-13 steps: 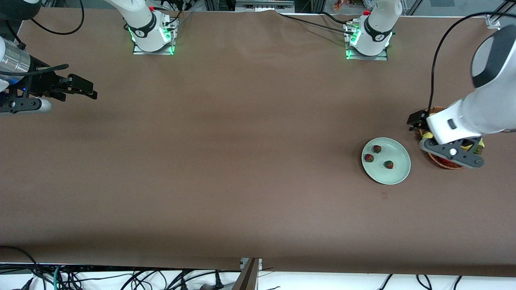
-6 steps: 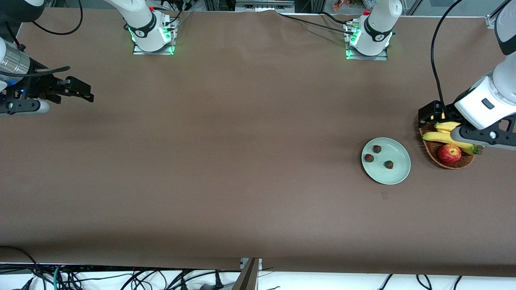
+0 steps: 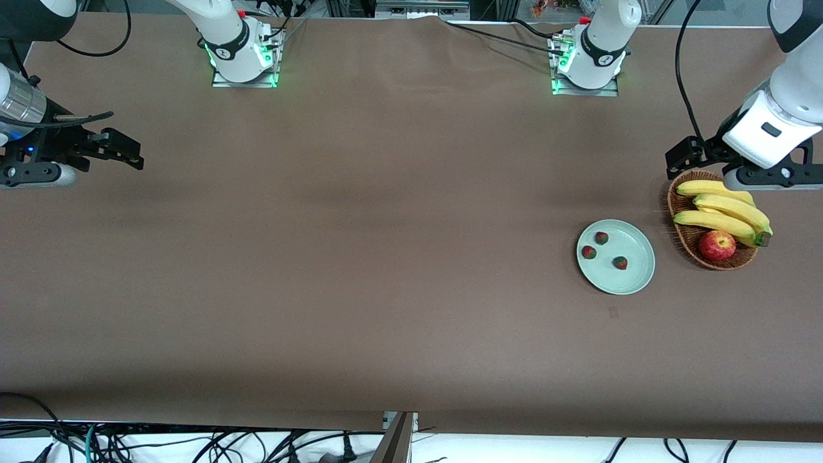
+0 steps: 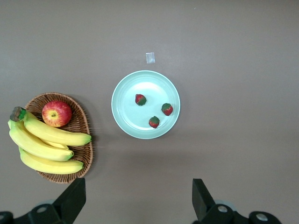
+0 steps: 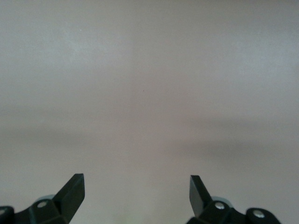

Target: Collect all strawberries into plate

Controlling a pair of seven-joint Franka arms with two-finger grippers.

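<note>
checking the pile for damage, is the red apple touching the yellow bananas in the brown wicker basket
Touching. In the left wrist view the red apple sits against the top banana of the yellow bananas, no gap between them, in the brown wicker basket.

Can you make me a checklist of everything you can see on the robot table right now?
Surface: brown table, small pale mark near plate.
Job's things: three strawberries on the plate.
Clutter: basket beside plate, holding bananas and apple.
Grippers: left end effector open, empty, over the table by the basket; right end effector open, empty, waiting at its end.
Cables: bundles along the table edge.
Surroundings: two other white robot arms at the far edge of the table.
</note>
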